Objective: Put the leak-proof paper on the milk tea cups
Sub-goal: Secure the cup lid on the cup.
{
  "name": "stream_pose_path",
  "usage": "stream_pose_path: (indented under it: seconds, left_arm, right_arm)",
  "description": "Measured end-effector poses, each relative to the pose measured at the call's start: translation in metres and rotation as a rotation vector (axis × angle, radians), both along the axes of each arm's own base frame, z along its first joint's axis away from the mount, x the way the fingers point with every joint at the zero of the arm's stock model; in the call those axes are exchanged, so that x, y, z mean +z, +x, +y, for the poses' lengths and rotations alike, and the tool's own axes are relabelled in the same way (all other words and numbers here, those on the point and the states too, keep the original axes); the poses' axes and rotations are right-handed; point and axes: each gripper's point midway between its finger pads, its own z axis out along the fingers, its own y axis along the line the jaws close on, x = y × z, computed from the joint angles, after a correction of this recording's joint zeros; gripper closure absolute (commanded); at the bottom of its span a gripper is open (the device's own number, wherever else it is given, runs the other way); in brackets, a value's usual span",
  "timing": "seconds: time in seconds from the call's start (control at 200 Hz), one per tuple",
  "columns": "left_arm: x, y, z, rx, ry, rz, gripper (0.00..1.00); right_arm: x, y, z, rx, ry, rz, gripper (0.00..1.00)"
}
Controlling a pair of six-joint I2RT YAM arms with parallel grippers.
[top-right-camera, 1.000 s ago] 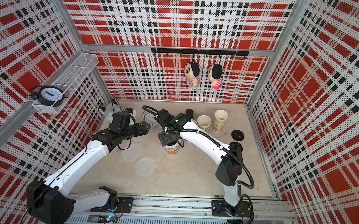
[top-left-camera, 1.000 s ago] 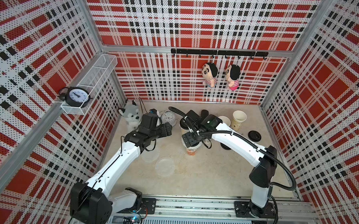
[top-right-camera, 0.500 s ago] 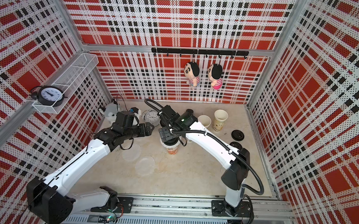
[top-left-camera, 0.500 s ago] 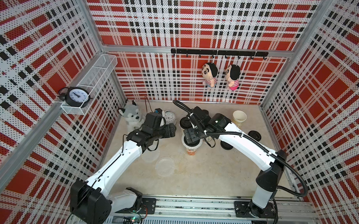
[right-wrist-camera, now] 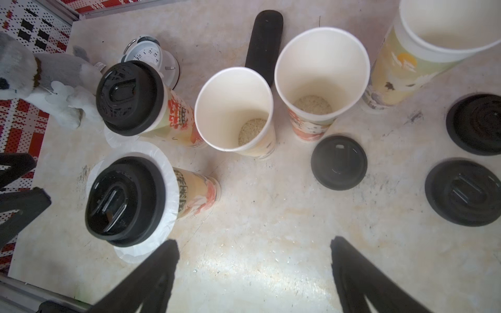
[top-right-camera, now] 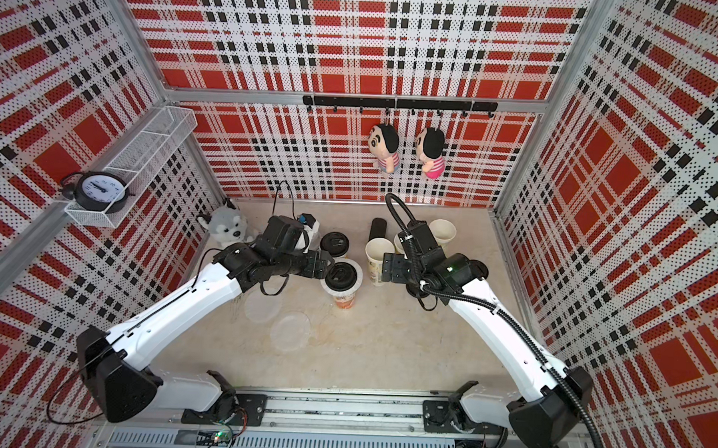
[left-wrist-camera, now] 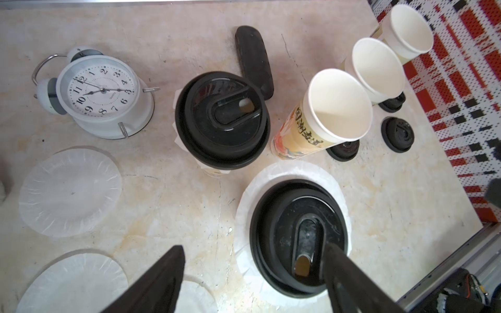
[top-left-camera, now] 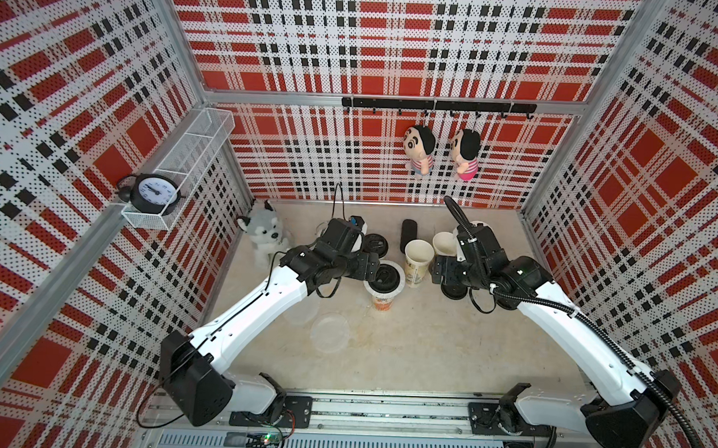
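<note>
Moved: right arm has swung off the near capped cup (top-left-camera: 383, 303) toward the open cups, and the left arm has edged in beside that cup.
Left gripper (left-wrist-camera: 252, 249): jaws wide apart, empty. Both fingers are clear of that cup's black lid (left-wrist-camera: 299, 238) (one only overlaps its rim in the left wrist view).
Right gripper (right-wrist-camera: 254, 242): jaws apart, empty, over bare table (right-wrist-camera: 271, 216).
Paper: one sheet sits under each fitted lid. The near cup's sheet flares out flat; on the far capped cup (right-wrist-camera: 176, 116) only a little shows. Loose sheets (left-wrist-camera: 69, 189) lie flat by the left arm.
Open cups (right-wrist-camera: 233, 108): three, uncovered, packed close.
Risk: finger clips the lid or paper skirt and tips the tall cup. Thin sheets may lift two at once or crumple. Reaching one open cup may knock its neighbour.
Room: table in front of the right gripper is free. Loose lids (right-wrist-camera: 339, 162) crowd the open cups, the plaid wall (left-wrist-camera: 461, 81) is close behind the farthest one, and the alarm clock (left-wrist-camera: 101, 96) is near the sheets — best come from above.
</note>
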Motion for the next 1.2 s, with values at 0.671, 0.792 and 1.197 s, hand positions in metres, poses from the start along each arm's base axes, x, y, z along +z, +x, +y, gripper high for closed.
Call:
stream_pose_path:
  seconds: [0.671,0.792,1.197]
  left_arm:
    - [-0.038,-0.002,-0.018,-0.05,0.089,0.073,0.18]
    - [-0.038,-0.001,-0.018,-0.049,0.089,0.071,0.18]
    - [-0.042,0.002,-0.022,-0.041,0.069,0.056,0.18]
  right_arm:
    - [-0.024,-0.001,0.004,-0.004,0.054,0.044,0.1]
    - [-0.025,-0.001,0.005,-0.001,0.058,0.046,0.1]
    - [-0.047,0.008,0.023,0.039,0.078,0.101,0.15]
